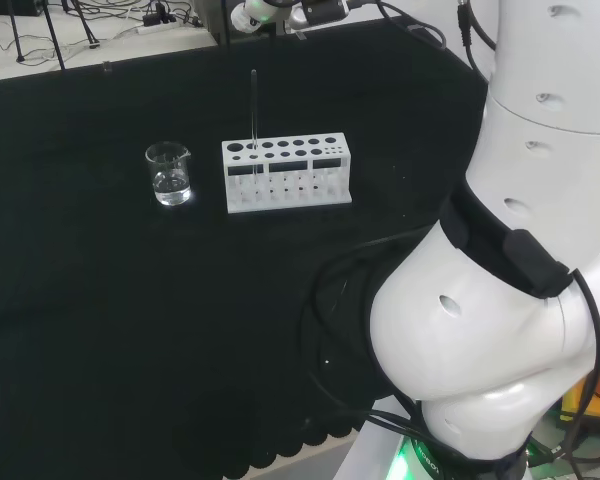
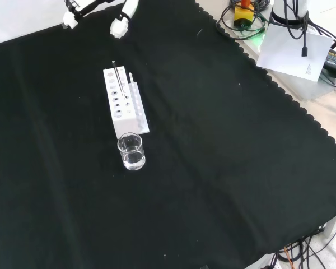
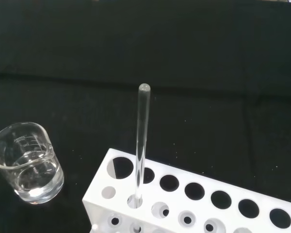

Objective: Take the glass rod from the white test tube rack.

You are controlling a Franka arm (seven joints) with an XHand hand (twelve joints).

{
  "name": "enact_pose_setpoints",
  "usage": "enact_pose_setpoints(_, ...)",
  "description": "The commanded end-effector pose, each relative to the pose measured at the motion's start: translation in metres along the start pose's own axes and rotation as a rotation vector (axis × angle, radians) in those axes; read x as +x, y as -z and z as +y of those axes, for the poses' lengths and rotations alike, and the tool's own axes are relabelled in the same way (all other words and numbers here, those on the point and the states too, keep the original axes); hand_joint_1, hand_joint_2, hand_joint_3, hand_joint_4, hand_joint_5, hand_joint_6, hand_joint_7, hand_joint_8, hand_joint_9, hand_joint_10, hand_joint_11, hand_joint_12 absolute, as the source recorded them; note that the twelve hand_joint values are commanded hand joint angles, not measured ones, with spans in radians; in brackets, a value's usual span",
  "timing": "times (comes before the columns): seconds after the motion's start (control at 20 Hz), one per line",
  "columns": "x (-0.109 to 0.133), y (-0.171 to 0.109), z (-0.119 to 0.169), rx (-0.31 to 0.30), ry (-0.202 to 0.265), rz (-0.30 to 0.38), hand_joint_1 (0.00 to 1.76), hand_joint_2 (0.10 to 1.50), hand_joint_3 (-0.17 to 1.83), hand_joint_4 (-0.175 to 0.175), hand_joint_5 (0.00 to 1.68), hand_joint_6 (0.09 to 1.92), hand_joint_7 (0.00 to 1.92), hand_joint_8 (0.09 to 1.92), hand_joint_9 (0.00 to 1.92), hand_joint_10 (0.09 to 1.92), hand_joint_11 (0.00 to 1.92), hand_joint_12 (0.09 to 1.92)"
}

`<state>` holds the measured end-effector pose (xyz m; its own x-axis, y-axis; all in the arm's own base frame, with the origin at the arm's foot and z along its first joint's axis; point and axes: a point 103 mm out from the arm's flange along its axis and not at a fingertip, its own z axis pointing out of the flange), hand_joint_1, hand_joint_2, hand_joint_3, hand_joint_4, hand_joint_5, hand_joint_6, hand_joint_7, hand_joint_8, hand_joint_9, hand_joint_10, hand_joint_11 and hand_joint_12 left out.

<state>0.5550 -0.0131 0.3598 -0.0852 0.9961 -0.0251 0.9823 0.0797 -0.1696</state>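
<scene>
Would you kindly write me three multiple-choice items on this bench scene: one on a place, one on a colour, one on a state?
1. In the head view, the beaker stands where relative to the rack?
A. to its left
B. to its right
C. on top of it

2. What colour is the rack?
A. red
B. white
C. blue

3. How is the glass rod?
A. lying on the cloth
B. inside the beaker
C. upright in a rack hole

Answers: 1 A, the beaker sits left of the rack, apart from it. 2 B, it shows white in every view. 3 C, the wrist view shows it standing in a hole near the rack's end.
</scene>
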Motion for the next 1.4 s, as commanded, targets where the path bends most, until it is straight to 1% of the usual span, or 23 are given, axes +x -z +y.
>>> enact_pose_setpoints(0.05, -0.001, -0.010, 0.007, 0.010, 0.007, 0.004, 0.70, 1.09, -0.17, -0.109, 0.06, 0.09, 0.02, 0.85, 0.15, 0.94, 0.00, 1.45)
enact_pose_setpoints(0.45, -0.002, -0.031, 0.012, 0.031, 0.011, 0.007, 0.69, 1.10, -0.17, -0.109, 0.07, 0.09, 0.08, 0.88, 0.22, 0.96, 0.00, 1.46)
enact_pose_setpoints(0.6, 0.000, -0.036, 0.013, 0.034, 0.019, -0.018, 0.69, 1.10, -0.17, -0.109, 0.07, 0.09, 0.12, 0.90, 0.25, 0.96, 0.00, 1.46)
enact_pose_setpoints(0.75, 0.003, -0.041, 0.011, 0.043, 0.022, -0.013, 0.68, 1.11, -0.17, -0.110, 0.08, 0.09, 0.17, 0.91, 0.32, 0.94, 0.01, 1.47)
enact_pose_setpoints(0.9, 0.004, -0.050, 0.010, 0.068, 0.036, 0.007, 0.68, 1.11, -0.17, -0.111, 0.08, 0.09, 0.21, 0.92, 0.36, 0.93, 0.02, 1.47)
enact_pose_setpoints(1.0, 0.004, -0.056, 0.011, 0.094, 0.035, 0.002, 0.68, 1.11, -0.17, -0.111, 0.08, 0.09, 0.23, 0.93, 0.38, 0.93, 0.03, 1.48)
enact_pose_setpoints(1.1, 0.006, -0.062, 0.010, 0.108, 0.036, -0.001, 0.68, 1.11, -0.17, -0.113, 0.09, 0.09, 0.27, 0.93, 0.41, 0.91, 0.04, 1.47)
enact_pose_setpoints(1.15, 0.006, -0.065, 0.010, 0.113, 0.041, 0.005, 0.68, 1.11, -0.17, -0.114, 0.10, 0.09, 0.28, 0.94, 0.42, 0.91, 0.04, 1.47)
enact_pose_setpoints(1.2, 0.005, -0.067, 0.011, 0.120, 0.050, 0.040, 0.67, 1.11, -0.17, -0.115, 0.11, 0.09, 0.30, 0.94, 0.44, 0.91, 0.05, 1.47)
enact_pose_setpoints(1.25, 0.004, -0.071, 0.012, 0.134, 0.052, 0.054, 0.67, 1.12, -0.17, -0.118, 0.13, 0.09, 0.33, 0.94, 0.46, 0.90, 0.06, 1.47)
enact_pose_setpoints(1.4, 0.003, -0.079, 0.016, 0.157, 0.048, 0.045, 0.67, 1.12, -0.17, -0.131, 0.21, 0.09, 0.43, 0.93, 0.54, 0.89, 0.10, 1.46)
